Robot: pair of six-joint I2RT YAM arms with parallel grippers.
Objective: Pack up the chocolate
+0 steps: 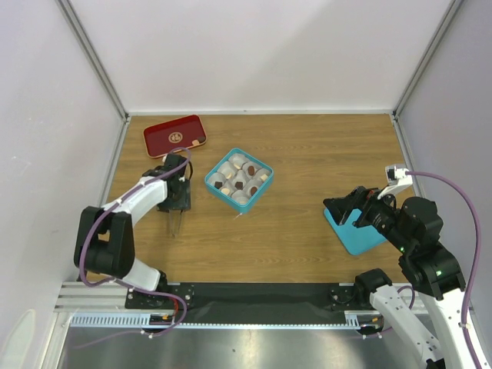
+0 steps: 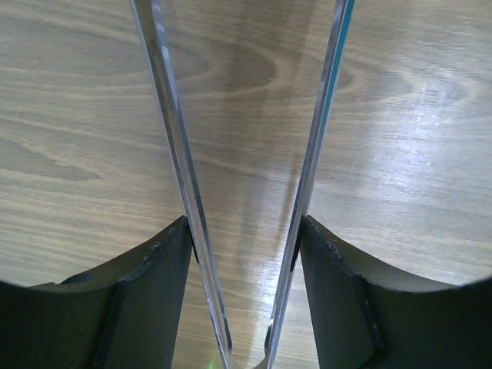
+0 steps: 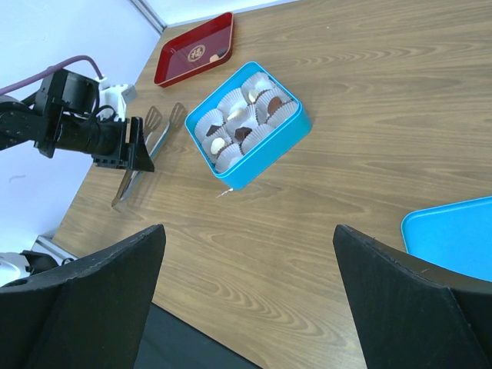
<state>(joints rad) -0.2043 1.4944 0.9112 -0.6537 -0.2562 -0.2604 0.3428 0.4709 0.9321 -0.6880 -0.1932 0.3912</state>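
Two black fingers of the left gripper fill the bottom of the left wrist view. Between them runs a pair of long, shiny metal tongs. The tongs' two arms lie against the inner faces of the fingers, so the gripper is partly spread and has the tongs clasped between its fingers. The arms meet at the near end and splay apart over the brown wooden table. From above, the tongs stick out of this gripper toward the near edge of the table.

The right gripper stands spread as wide as it goes and has nothing in it. In the top view it is over the left edge of a flat teal lid at the right of the table.

The small round chocolates, dark brown and light tan, sit in white crinkled paper cups inside a square teal box in the middle of the table, just right of the left gripper. A red rectangular tray with a gold emblem lies at the far left corner, beyond that gripper.
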